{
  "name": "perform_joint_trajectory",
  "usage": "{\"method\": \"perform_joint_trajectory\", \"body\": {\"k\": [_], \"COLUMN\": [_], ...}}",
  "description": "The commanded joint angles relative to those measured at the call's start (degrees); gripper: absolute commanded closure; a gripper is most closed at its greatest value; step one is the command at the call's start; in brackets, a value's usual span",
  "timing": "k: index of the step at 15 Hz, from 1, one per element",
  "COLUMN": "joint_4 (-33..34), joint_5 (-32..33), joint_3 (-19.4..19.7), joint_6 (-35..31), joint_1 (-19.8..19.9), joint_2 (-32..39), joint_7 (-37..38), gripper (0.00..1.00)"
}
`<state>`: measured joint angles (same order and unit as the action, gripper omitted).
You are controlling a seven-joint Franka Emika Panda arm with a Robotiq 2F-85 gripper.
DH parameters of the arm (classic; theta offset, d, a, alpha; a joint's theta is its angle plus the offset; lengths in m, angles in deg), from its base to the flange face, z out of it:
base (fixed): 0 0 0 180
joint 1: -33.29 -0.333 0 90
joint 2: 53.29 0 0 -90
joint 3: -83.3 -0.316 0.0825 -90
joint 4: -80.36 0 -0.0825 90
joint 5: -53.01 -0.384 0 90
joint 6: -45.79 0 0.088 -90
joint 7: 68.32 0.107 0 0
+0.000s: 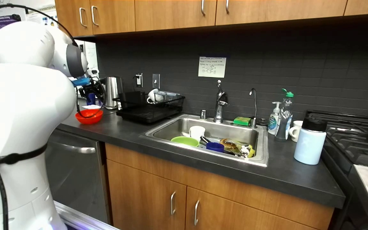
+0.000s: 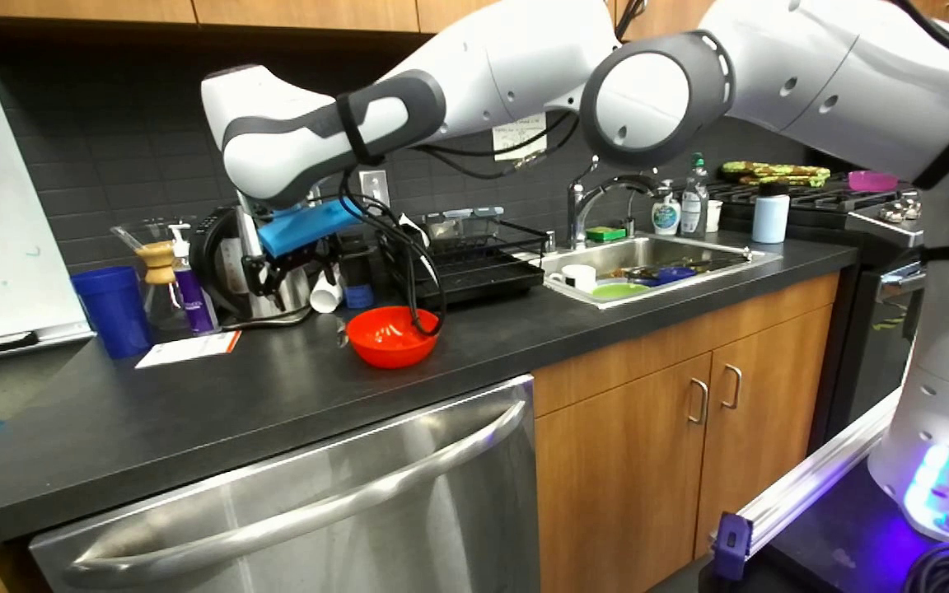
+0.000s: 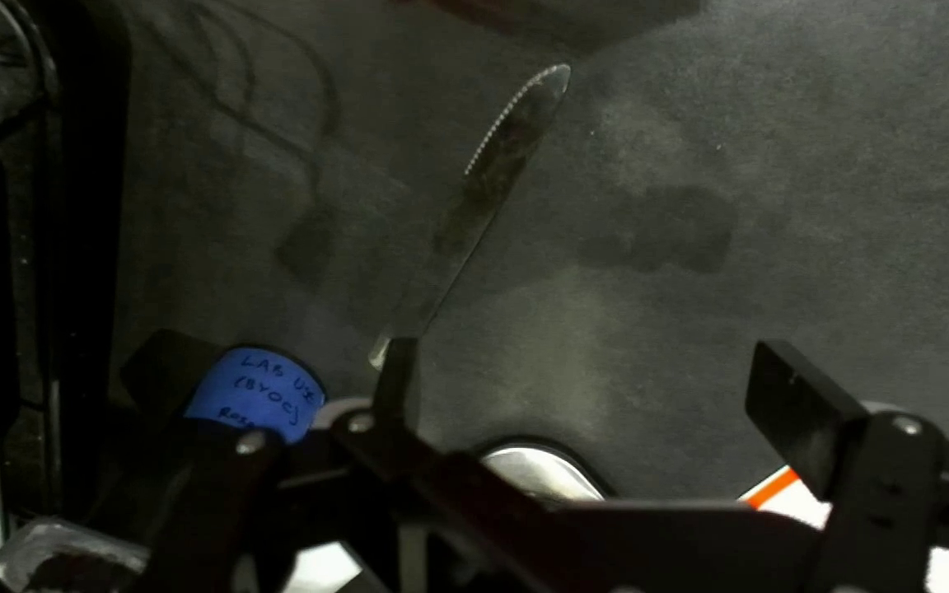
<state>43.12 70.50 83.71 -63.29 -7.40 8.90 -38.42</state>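
My gripper is open with nothing between its fingers. It hangs above the dark counter, and in an exterior view the gripper is in front of the silver kettle. In the wrist view a serrated knife lies on the counter, its lower end partly behind the left finger. A dark container with a blue handwritten label is left of that finger. A red bowl stands on the counter to the right of the gripper; the bowl also shows in an exterior view.
A black dish rack stands beside the bowl. A blue cup, a purple pump bottle and a paper with an orange edge are left of the kettle. A sink holds dishes. A light-blue bottle stands near the stove.
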Motion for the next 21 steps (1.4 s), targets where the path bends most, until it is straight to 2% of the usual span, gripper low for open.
{"method": "perform_joint_trajectory", "body": {"k": [1,13,14,19,20,21], "joint_4": [5.1,8.3,14.7,19.7,13.0,12.9], "joint_5": [-0.4,0.4,-1.1,-1.2,0.3,0.3], "joint_3": [-0.1,0.4,2.3,4.5,3.5,3.5], "joint_6": [2.4,3.2,5.9,9.8,7.2,7.1], "joint_1": [0.0,-0.9,-1.5,-1.6,-1.7,-2.0], "joint_2": [2.5,1.7,4.7,6.2,2.5,2.7], "joint_7": [-0.9,-1.2,-2.3,-0.7,0.6,0.7], "gripper": [0.0,0.0,0.0,0.0,0.0,0.0]}}
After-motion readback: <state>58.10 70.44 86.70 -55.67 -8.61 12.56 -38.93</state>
